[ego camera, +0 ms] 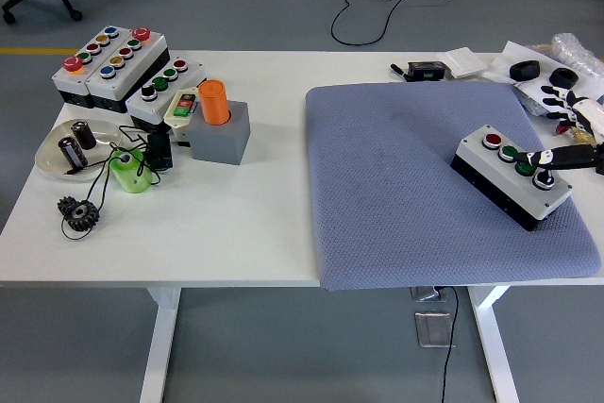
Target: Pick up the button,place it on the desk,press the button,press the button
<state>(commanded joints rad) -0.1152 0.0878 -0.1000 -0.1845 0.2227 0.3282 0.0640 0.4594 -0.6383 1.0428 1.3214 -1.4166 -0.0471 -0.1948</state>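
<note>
- Button box lay on the grey mat, toward the mat's right edge, set at an angle to it, with a row of buttons on its white top: red, green, green, black.
- Right hand came in just right of the box, one finger stretched out over the box's right end, tip at the green buttons; contact couldn't be confirmed.
- Other fingers of that hand were spread out behind the box; it gripped nothing.
- Mat covered the right half of the white tabletop.
- Well left of the mat: grey block with an orange cylinder standing on it.
- Left of the block: more button boxes, a plate with small dark parts, a green holder, a black gear.
- Behind the mat's far edge: small black and white items, too small to identify.
</note>
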